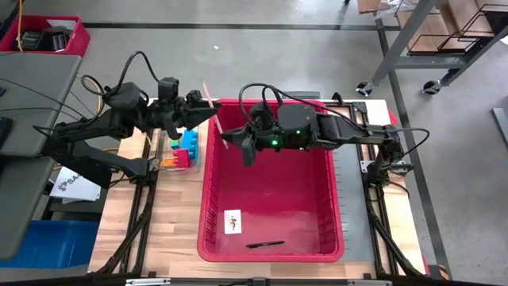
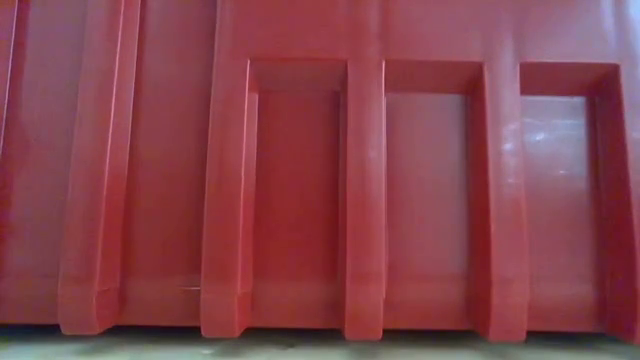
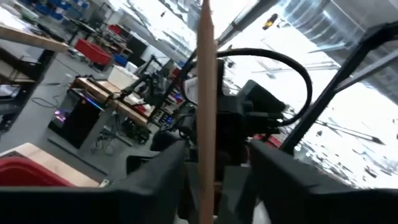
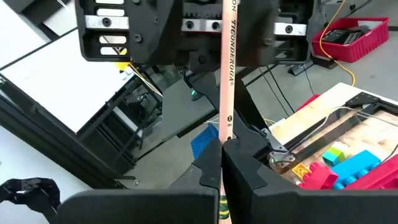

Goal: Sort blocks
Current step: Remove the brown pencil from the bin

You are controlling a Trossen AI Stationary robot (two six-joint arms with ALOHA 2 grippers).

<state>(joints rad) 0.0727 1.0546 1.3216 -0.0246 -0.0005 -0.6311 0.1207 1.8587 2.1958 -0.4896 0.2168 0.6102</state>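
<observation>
Wooden surface planks carry the blocks (image 1: 181, 151) left of the red bin (image 1: 274, 238), while a pencil (image 1: 213, 114) is pinched in the closed right hand (image 1: 230, 137) as the left hand closes around it, so it could be dropped into the bin if the right grip slackens mid-transfer.

One pencil (image 4: 226, 68), one large red bin (image 1: 270, 238), one card (image 1: 232, 221) and one pen (image 1: 265, 245) in the bin, one cluster of blocks (image 1: 181, 151), two pincers, left pincer (image 1: 214, 114), right pincer (image 1: 225, 137).
</observation>
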